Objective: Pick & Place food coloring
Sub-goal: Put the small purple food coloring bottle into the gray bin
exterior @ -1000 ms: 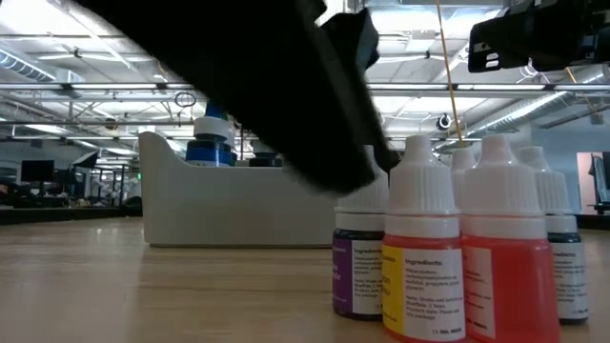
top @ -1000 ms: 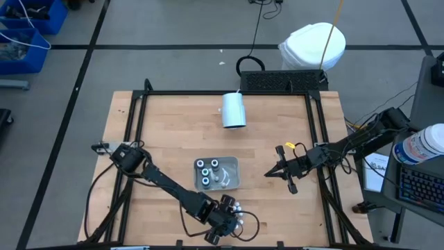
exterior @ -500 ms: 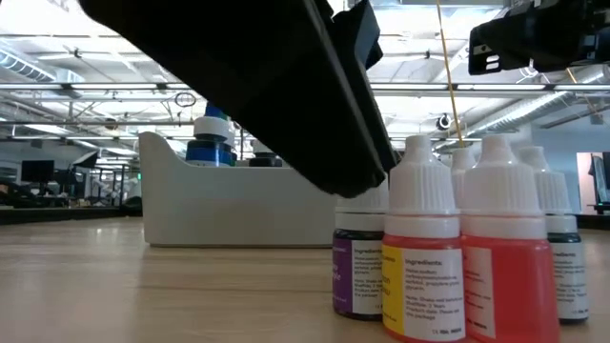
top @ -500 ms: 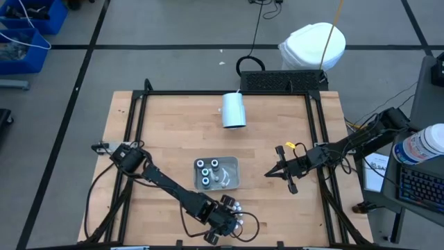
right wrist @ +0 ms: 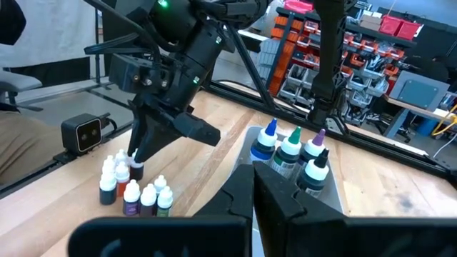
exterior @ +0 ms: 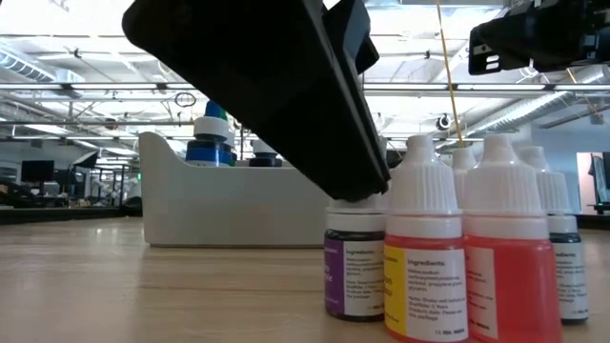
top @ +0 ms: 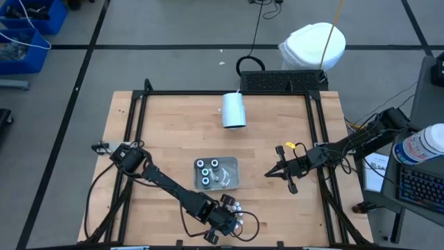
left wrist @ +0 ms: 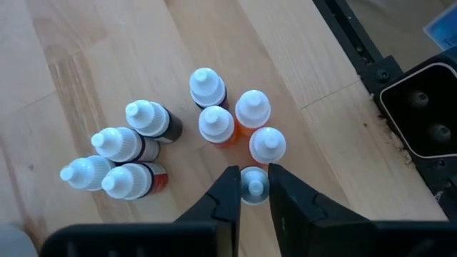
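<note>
At the worktop's [top: 277, 139] near edge, the left gripper's [left wrist: 251, 187] jaws pinched 1 food coloring bottle [left wrist: 253, 187] by its narrow white cap, which looked light, slick and easily toppled.

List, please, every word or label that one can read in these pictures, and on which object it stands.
"Ingredients": heads the label of the yellow bottle.
"Ingredients": heads the label of the purple bottle.
The small print under both, and the labels of the red bottle and the rightmost bottle, are too small to read.
</note>
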